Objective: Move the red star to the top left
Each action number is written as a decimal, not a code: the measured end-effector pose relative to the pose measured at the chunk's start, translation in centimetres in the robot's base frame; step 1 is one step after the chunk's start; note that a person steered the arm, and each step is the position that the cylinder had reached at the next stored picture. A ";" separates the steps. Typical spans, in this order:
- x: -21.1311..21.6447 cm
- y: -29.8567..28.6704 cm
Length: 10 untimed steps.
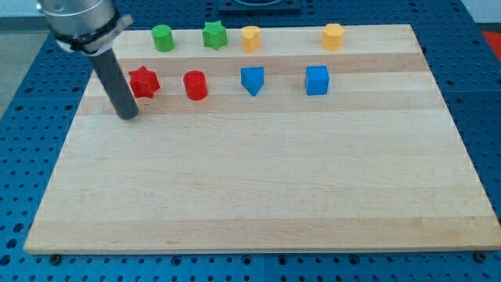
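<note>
Wooden tabletop (258, 188) fully visible; my tip (129, 117) sits lower-left of the red star (144, 81); my arm's top is cropped, no gripper shows.

My tip (129, 117) rests just left-below the red star (144, 81); red cylinder (195, 84) sits right.

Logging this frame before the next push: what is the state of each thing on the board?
Tip: on the board, just below-left of the red star, contact unclear.
Red star: flat, in the second row.
Red cylinder: upright.
Green cylinder: upright.
Green star: flat, top row.
</note>
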State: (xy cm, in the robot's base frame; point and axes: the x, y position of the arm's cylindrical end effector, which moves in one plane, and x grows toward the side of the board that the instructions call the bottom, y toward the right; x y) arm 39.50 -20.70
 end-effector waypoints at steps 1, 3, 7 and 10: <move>-2.0 1.4; -2.9 2.7; -5.8 1.2; -6.2 -0.9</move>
State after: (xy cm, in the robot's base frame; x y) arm 33.30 -21.62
